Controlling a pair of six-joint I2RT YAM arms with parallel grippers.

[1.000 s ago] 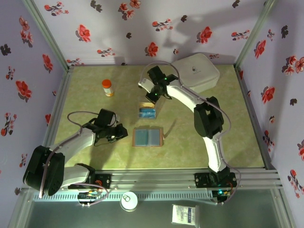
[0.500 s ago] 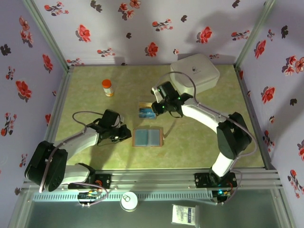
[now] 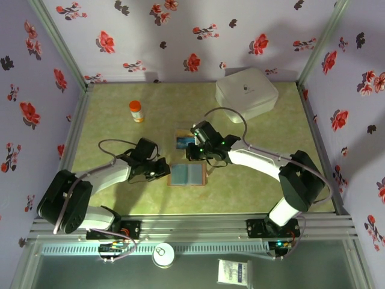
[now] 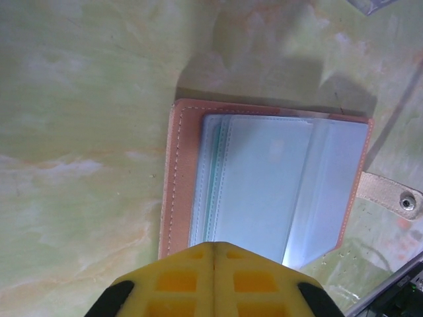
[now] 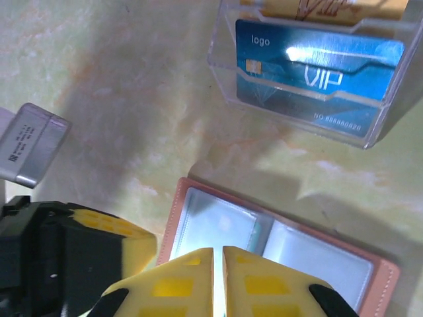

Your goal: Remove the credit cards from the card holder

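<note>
The left gripper (image 4: pixel 213 257) is pictured pressed fully closed, with nothing seen between its fingers, at the 9 o'clock edge of the card holder (image 4: pixel 264 178). The right gripper (image 5: pixel 218 257) is shown with a small gap above the sleeves, and no grip can be made out. In the top view the holder is laid open, long axis 9 to 3 o'clock. A blue credit card (image 5: pixel 317 72) is stood in the clear tray (image 5: pixel 222 63) at its 12 o'clock.

Floral wallpaper walls (image 3: pixel 180 36) — red and black blooms, marbled green tabletop (image 3: pixel 108 96)
</note>
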